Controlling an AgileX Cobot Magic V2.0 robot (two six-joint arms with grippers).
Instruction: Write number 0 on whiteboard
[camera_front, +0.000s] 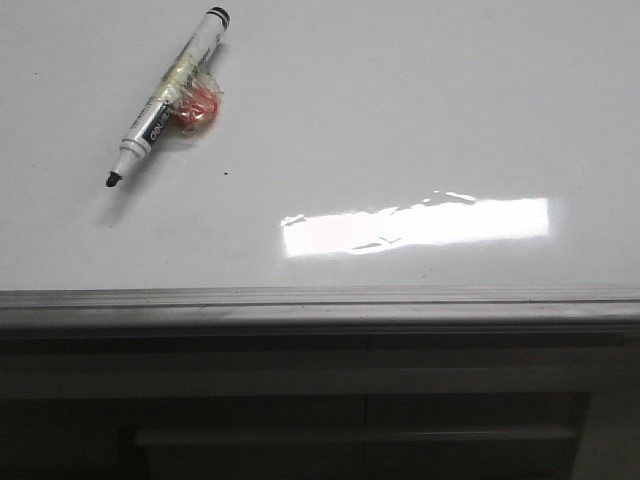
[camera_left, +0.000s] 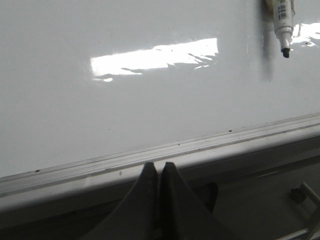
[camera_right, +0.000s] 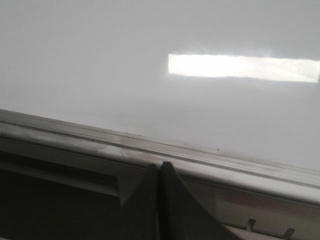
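Uncapped marker (camera_front: 168, 98) lies on the whiteboard (camera_front: 420, 110).
Left gripper (camera_left: 158, 167) and right gripper (camera_right: 159, 169) have jaws closed, empty, over the board's edge.

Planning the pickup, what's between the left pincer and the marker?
Left wrist view: the grey edge strip, then bare glossy whiteboard with a light reflection. Nothing else lies between the left pincer and the marker.

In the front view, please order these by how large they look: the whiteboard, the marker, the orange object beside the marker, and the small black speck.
1. whiteboard
2. marker
3. orange object
4. black speck
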